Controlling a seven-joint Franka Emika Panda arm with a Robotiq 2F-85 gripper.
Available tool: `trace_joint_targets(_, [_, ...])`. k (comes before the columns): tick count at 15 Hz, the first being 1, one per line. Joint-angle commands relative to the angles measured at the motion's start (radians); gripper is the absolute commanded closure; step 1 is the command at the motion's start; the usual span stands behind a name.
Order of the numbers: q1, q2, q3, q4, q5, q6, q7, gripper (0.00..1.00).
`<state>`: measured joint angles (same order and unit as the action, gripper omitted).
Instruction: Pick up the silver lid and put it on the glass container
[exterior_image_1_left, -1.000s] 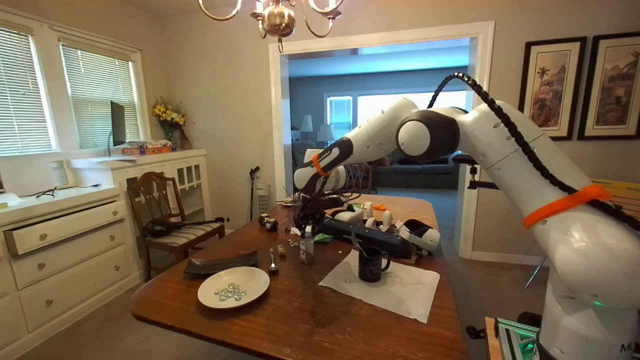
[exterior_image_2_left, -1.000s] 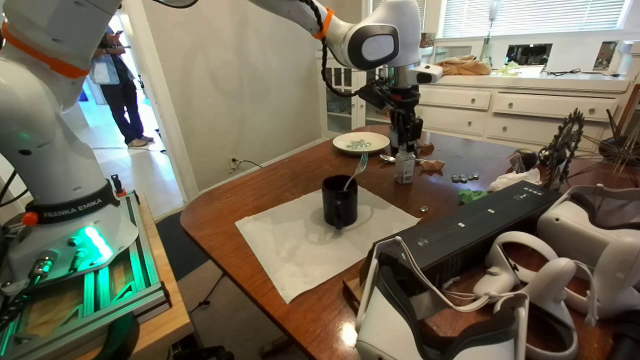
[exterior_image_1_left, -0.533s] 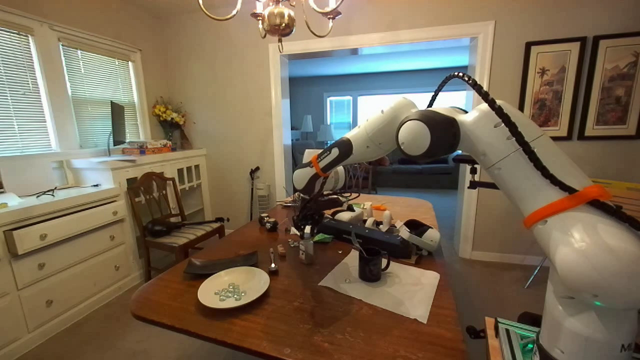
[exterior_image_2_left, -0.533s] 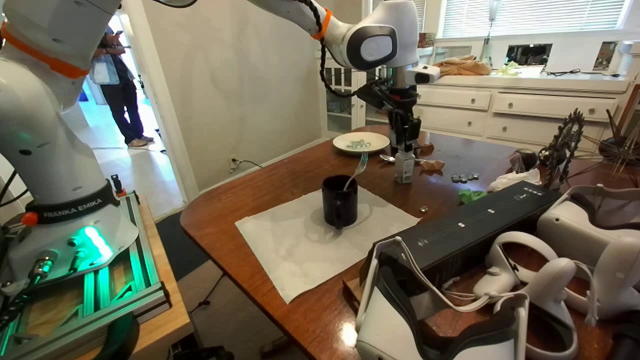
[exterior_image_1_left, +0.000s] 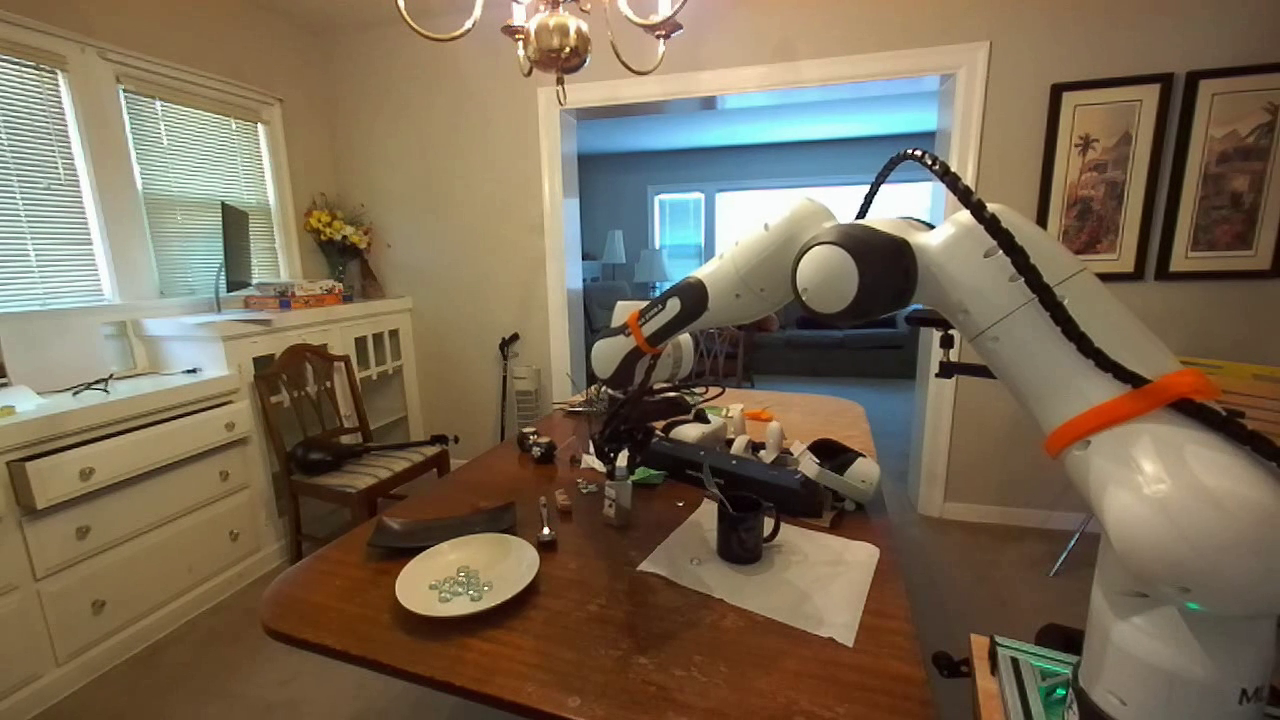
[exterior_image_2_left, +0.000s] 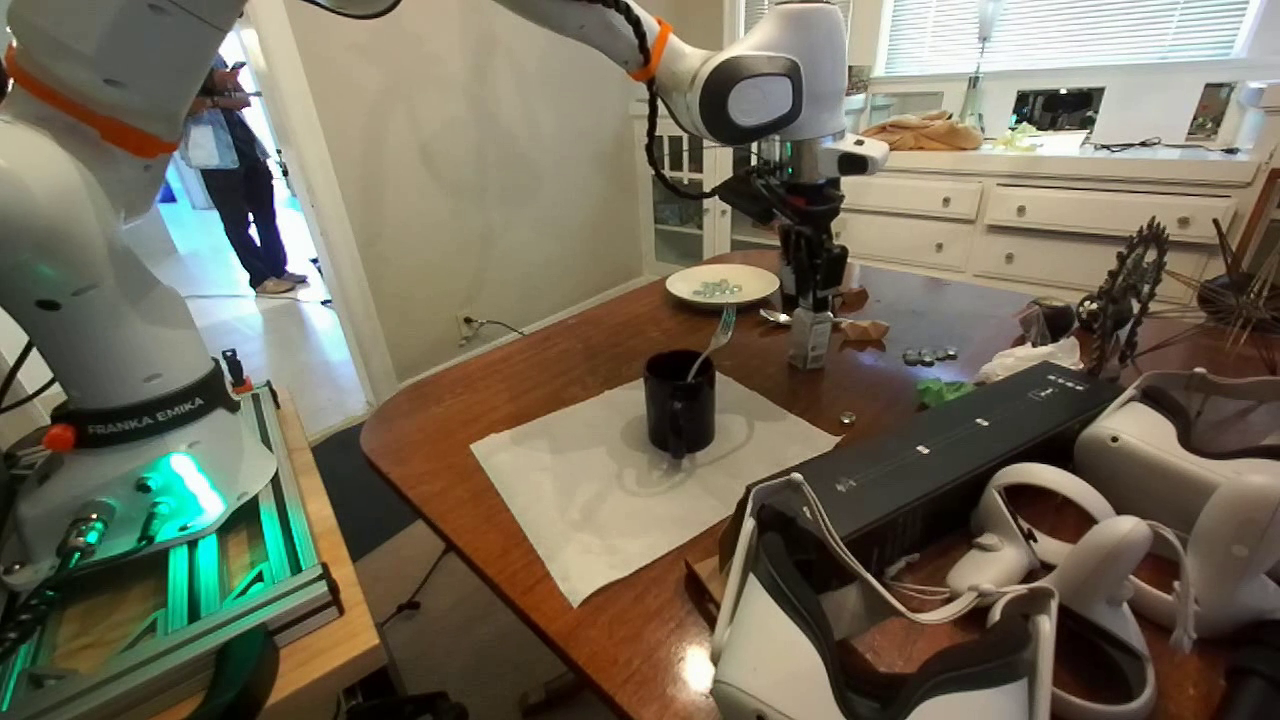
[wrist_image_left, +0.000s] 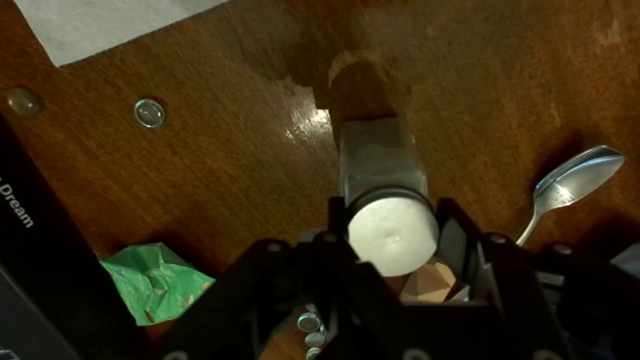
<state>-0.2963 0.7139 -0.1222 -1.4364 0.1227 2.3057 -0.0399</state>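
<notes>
Lid (wrist_image_left: 393, 237), silver and pale, lies right over the mouth of the glass container (wrist_image_left: 378, 152), which stands upright on the wooden table (wrist_image_left: 240, 165). Our gripper (wrist_image_left: 391, 217) stands narrowed to about the lid's width and appears to pinch it from both sides. We judge this the placing step, near its end, though whether the rim is seated or just above the neck we cannot tell. To finish well, we hold the lid level, centre it, press down gently, then part both fingers (wrist_image_left: 337, 215) evenly and rise straight up; a sideways tug could tip so narrow a container.
</notes>
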Motion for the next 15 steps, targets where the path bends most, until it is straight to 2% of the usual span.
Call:
trace_joint_targets(1, [-0.017,0.033,0.017,0.033,0.011,-0.044,-0.02,0.77])
trace_joint_targets(14, [0.002,0.048,0.038,0.074,0.01,-0.07,-0.004,0.77])
trace_joint_targets(15, [0.003,0.049,0.04,0.078,0.01,-0.077,-0.003,0.27])
